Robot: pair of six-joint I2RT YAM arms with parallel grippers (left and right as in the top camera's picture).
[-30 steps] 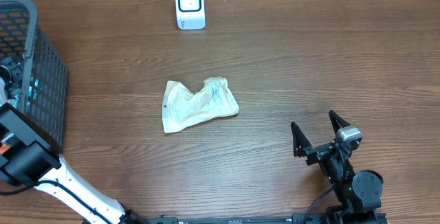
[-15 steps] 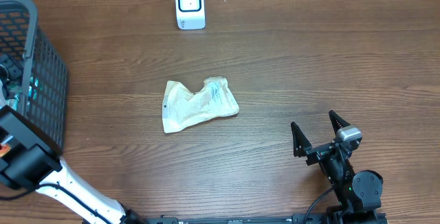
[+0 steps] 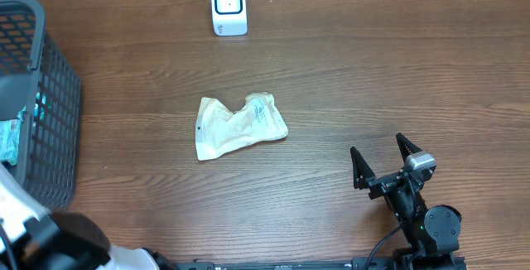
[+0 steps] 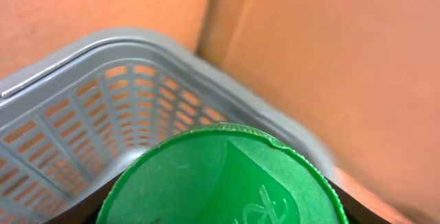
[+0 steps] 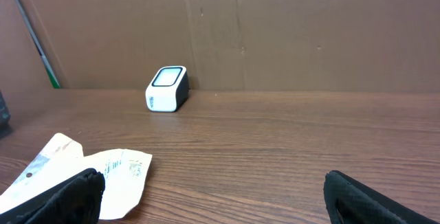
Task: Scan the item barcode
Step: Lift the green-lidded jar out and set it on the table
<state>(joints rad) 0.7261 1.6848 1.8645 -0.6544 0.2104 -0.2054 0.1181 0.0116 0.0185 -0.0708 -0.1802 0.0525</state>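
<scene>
At the bench's left edge: basket (image 3: 58,96); green lid (image 4: 220,176) at left gripper (image 4: 221,217), probably meant for scanning, grip untellable. Far edge: scanner (image 3: 228,7). Centre: pouch (image 3: 240,125). Near edge: right gripper (image 3: 378,144), spread wide, empty.

Nothing readable tbh: print on the crumpled pouch (image 3: 241,126) is too tiny, raised mark on the green lid (image 4: 220,176) is cut off.

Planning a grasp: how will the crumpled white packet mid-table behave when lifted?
Probably floppy: the packet lies wrinkled, edges curled. Likely light, since it looks thin and nearly flat. It may sag from a one-sided pinch.
</scene>
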